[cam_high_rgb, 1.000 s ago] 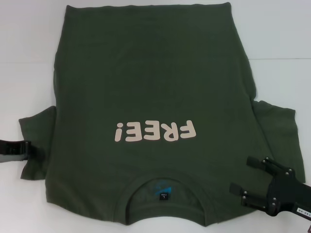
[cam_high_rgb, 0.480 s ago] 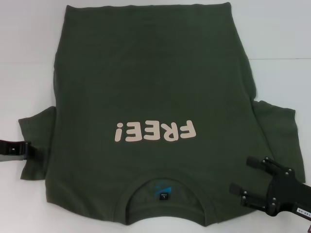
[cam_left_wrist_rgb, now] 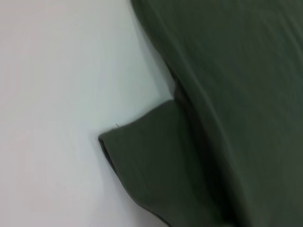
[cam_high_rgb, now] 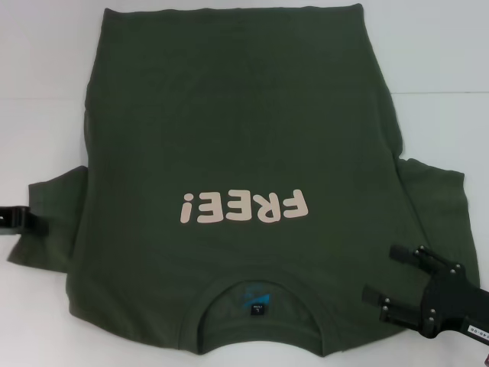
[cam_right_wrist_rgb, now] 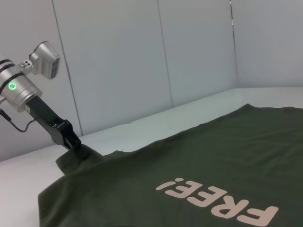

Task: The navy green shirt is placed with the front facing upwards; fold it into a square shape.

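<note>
Overall, one navy green shirt [cam_high_rgb: 237,153] lies front up across the middle of a white table [cam_high_rgb: 46,92], collar [cam_high_rgb: 260,284] at the near edge, hem at the far edge; the pale pink "FREE!" lettering [cam_high_rgb: 243,208] reads upside down from the head view. One small blue neck label [cam_high_rgb: 257,307] sits inside the collar. Two sleeves: the left sleeve [cam_high_rgb: 53,222] spreads toward the table's left edge, the right sleeve [cam_high_rgb: 435,206] toward its right edge. Two grippers: the left gripper [cam_high_rgb: 30,222] is at the left sleeve's outer hem, mostly cut off by the head view's edge; the right gripper [cam_high_rgb: 390,279] hangs over the shirt's near right shoulder, its two black fingers [cam_high_rgb: 409,256] spread apart with nothing between them. Only the right wrist view shows the left gripper [cam_right_wrist_rgb: 78,150] in full, its tip closed onto the sleeve edge, which is lifted slightly off the table, with a green light on the silver wrist above and grey wall panels [cam_right_wrist_rgb: 118,61] behind. Only the left wrist view shows the left sleeve [cam_left_wrist_rgb: 151,165] close up, its hem corner curled up over bare table [cam_left_wrist_rgb: 52,118], no fingers in view.
</note>
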You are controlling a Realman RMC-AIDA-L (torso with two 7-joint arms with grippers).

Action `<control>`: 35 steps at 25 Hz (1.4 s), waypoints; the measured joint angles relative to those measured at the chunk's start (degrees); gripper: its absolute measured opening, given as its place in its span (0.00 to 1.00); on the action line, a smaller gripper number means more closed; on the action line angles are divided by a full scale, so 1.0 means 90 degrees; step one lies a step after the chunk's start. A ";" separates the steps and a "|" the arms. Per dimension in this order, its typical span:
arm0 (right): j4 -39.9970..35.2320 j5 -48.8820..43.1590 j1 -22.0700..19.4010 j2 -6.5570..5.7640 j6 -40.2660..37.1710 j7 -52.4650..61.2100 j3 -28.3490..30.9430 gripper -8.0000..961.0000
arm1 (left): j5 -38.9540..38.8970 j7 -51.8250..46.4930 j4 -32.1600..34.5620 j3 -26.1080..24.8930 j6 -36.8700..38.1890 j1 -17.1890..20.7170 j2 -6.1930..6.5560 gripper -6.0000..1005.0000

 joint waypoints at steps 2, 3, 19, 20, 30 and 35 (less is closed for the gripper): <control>0.0000 0.0000 0.0000 0.0000 -0.0004 0.0000 0.0008 0.97 | 0.0002 -0.0002 0.0079 0.0000 0.0011 -0.0004 0.0030 0.04; 0.0000 0.0000 0.0000 0.0000 -0.0007 0.0000 0.0009 0.97 | 0.0003 -0.0002 0.0104 0.0000 0.0017 -0.0013 0.0048 0.04; 0.0000 0.0011 -0.0001 0.0000 -0.0019 0.0000 0.0088 0.97 | 0.0033 -0.0194 0.0615 -0.0021 0.0346 -0.0292 0.0240 0.04; 0.0000 0.0011 0.0000 0.0000 -0.0019 0.0000 0.0095 0.97 | 0.0013 -0.0233 0.0657 -0.0031 0.0435 -0.0304 0.0241 0.04; 0.0000 0.0010 -0.0004 0.0000 -0.0027 0.0000 0.0099 0.97 | -0.0531 -0.0513 0.1006 -0.0016 0.1009 -0.0442 0.0150 0.04; 0.0000 0.0010 -0.0049 0.0000 -0.0047 0.0000 0.0099 0.97 | -0.0616 -0.0536 0.1125 0.0070 0.1206 -0.0585 0.0041 0.04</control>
